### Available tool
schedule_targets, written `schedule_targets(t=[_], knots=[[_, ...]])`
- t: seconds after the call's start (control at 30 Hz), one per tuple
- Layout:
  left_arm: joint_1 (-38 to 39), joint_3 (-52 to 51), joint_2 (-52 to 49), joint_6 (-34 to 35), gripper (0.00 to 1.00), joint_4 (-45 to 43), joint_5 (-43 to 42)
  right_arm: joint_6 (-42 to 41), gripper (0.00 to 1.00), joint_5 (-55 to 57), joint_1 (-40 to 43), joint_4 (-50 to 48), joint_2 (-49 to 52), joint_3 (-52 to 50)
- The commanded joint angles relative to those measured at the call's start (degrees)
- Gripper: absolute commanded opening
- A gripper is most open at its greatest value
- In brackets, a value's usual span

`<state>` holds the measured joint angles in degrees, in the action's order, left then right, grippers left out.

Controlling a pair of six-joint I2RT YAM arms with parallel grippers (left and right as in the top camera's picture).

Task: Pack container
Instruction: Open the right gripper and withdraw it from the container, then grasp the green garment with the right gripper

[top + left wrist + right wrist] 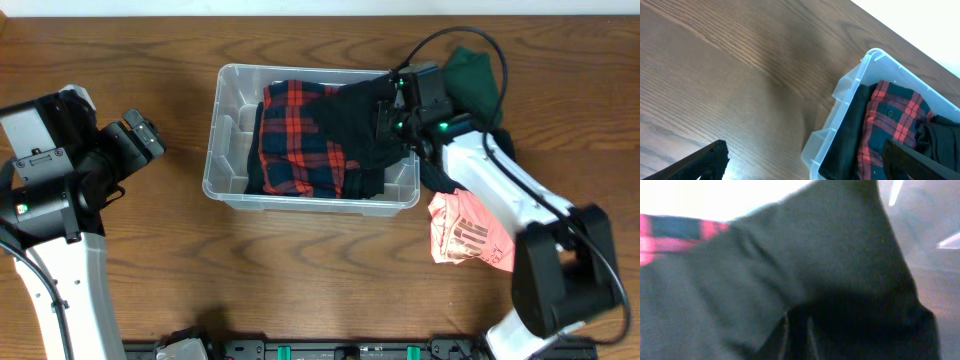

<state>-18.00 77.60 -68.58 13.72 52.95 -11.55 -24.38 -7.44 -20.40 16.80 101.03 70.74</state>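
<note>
Overhanging the container (213,150) rim, right gripper (386,120) touches black cloth (350,135).

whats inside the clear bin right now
A red plaid shirt and black clothing fill the bin. Anything beneath them, including the bin's floor, is covered.

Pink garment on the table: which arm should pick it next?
Right. The pink garment lies right of the container, beside the right arm; the open left claw sits left of the container.
</note>
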Motion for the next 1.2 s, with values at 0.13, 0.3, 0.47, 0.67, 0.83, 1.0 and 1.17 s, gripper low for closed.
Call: schedule_targets(t=[0.13, 0.3, 0.47, 0.67, 0.83, 1.0, 1.17], knots=[[-0.3, -0.1, -0.2, 0.1, 0.98, 0.2, 0.7, 4.8, 0.61, -0.9, 7.8, -0.7, -21.6, 0.8], [-0.3, -0.1, -0.2, 0.1, 0.98, 0.2, 0.7, 8.5, 0.75, -4.5, 19.2, 4.2, -26.8, 0.8], [-0.3, -0.1, -0.2, 0.1, 0.98, 0.2, 0.7, 16.5, 0.86, -14.2, 30.1, 11.8, -23.1, 0.8], [-0.3, -0.1, -0.2, 0.1, 0.98, 0.2, 0.7, 18.3, 0.89, -19.3, 38.3, 12.5, -12.4, 0.8], [-0.3, -0.1, -0.2, 0.1, 0.98, 0.2, 0.7, 19.6, 0.90, -27.3, 41.7, 6.5, -1.6, 0.8], [-0.3, -0.1, -0.2, 0.1, 0.98, 0.2, 0.7, 15.3, 0.91, -33.8, 42.1, -5.0, 8.4, 0.8], [-0.3, -0.1, -0.2, 0.1, 0.98, 0.2, 0.7, 6.8, 0.90, -32.1, 42.1, -13.6, 16.1, 0.8]])
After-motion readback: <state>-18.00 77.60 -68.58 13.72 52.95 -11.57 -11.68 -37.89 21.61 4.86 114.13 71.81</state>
